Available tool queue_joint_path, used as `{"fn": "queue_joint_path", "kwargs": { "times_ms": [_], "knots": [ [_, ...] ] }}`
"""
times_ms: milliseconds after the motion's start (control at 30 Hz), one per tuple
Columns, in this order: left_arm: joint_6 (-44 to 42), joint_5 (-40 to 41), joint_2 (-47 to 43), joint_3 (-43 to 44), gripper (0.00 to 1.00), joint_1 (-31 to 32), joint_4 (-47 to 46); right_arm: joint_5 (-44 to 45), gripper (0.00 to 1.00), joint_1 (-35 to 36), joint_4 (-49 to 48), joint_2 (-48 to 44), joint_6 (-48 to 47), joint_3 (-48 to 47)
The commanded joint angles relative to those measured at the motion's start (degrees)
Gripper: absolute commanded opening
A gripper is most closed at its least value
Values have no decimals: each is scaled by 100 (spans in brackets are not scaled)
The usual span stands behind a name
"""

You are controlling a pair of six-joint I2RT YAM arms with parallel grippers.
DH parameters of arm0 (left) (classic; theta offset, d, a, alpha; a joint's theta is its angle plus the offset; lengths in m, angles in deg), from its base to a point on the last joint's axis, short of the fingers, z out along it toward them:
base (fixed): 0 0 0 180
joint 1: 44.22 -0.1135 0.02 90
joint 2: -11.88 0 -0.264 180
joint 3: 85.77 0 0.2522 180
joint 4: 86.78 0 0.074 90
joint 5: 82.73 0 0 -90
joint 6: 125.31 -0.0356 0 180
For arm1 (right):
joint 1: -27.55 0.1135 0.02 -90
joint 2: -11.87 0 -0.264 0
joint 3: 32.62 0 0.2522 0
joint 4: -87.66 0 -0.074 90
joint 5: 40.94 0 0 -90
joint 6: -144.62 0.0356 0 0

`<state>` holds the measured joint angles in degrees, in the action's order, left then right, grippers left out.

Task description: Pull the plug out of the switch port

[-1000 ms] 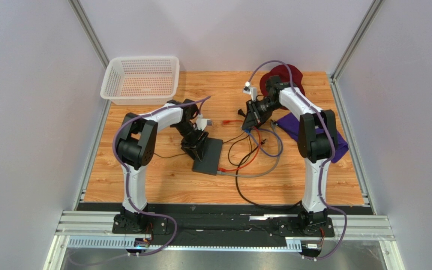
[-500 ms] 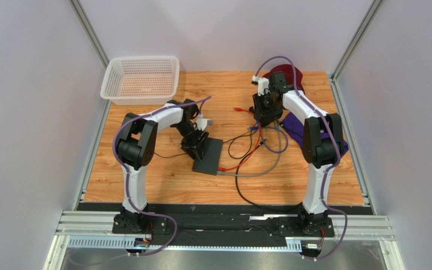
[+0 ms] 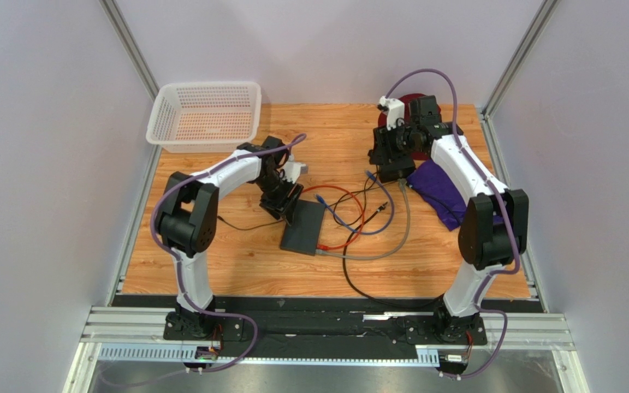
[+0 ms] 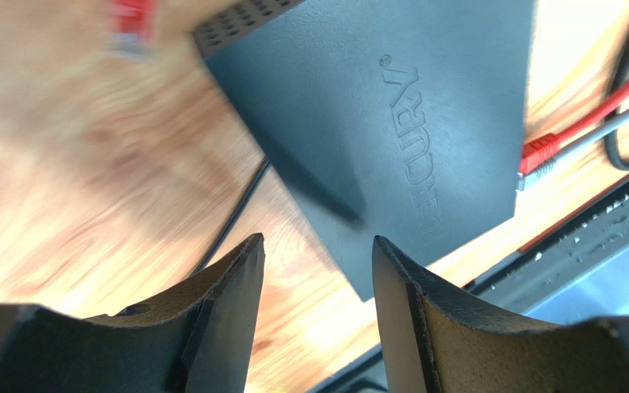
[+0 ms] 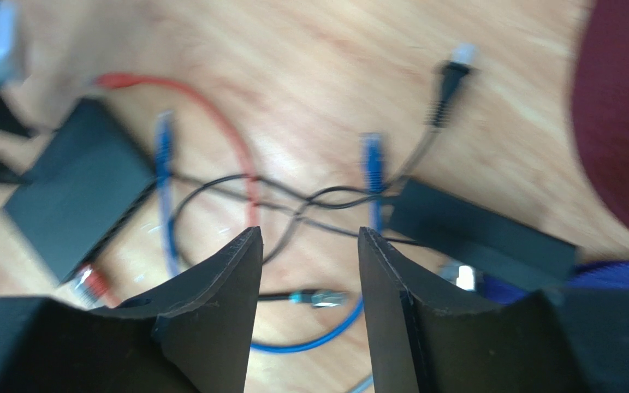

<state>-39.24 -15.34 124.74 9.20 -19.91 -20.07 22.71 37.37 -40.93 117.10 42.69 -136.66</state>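
Observation:
The flat dark grey switch (image 3: 304,227) lies mid-table and also shows in the left wrist view (image 4: 375,106) and the right wrist view (image 5: 80,196). A red plug (image 3: 320,246) and a grey plug (image 3: 328,253) sit at its right edge, by the near corner; the red plug also shows in the left wrist view (image 4: 539,151). My left gripper (image 3: 281,201) is open and empty just above the switch's far-left corner (image 4: 318,250). My right gripper (image 3: 392,168) is open and empty (image 5: 309,237) above loose cables, far right of the switch.
Loose red (image 3: 338,192), blue (image 3: 351,221) and black cables tangle right of the switch. A black power brick (image 5: 482,233) lies under my right gripper. A purple cloth (image 3: 445,188) and a maroon cloth (image 5: 621,106) lie far right. A white basket (image 3: 207,115) stands far left.
My right gripper has moved up and toward the far right, and the cable ends near it now lie on the table. My left gripper has drawn slightly back off the switch.

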Motion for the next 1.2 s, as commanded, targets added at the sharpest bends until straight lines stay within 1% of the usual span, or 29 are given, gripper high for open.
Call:
{"fn": "queue_joint_path", "kwargs": {
  "times_ms": [0,67,100,167,233,300,367,567,633,767,833,933,1000,1067,1167],
  "knots": [
    [-4,82,-1053,-288,60,-111,-460,-1194,50,476,164,-661,-398,702],
    [6,-234,-1257,-482,60,-111,-619,-1320,49,721,286,-609,-521,923],
    [23,-313,-1414,-588,60,-111,-671,-1416,44,958,339,-539,-530,1064],
    [111,-332,-1512,-834,60,-111,-786,-1531,41,1283,401,-268,-417,1179],
    [347,-200,-1670,-1036,60,-120,-995,-1828,41,1469,287,-135,-398,1398],
    [724,-173,-1898,-1325,61,-129,-1346,-2058,44,1768,304,-3,-653,1460],
    [866,-278,-1856,-1423,61,-129,-1436,-2006,45,1943,435,268,-671,1347],
    [779,-349,-1382,-1362,61,-129,-1287,-2050,40,1997,471,753,-706,996],
    [779,-419,-1276,-1327,60,-138,-1278,-2050,39,2023,637,1095,-724,803],
    [762,-420,-1047,-1143,60,-216,-1182,-2234,39,2041,569,1737,-636,231],
    [735,-306,-1064,-1029,60,-287,-1085,-2497,41,2076,524,2113,-487,-295],
    [735,-86,-1187,-923,60,-401,-945,-2638,41,2155,524,2431,-381,-990],
    [797,-138,-1327,-835,60,-515,-822,-2595,41,2173,516,2467,-372,-1193],
    [701,-121,-1442,-782,60,-533,-760,-2577,43,2138,524,2380,-372,-1176],
    [630,-208,-1407,-922,59,-533,-742,-2875,50,2068,594,2161,-424,-870]
  ]
}}
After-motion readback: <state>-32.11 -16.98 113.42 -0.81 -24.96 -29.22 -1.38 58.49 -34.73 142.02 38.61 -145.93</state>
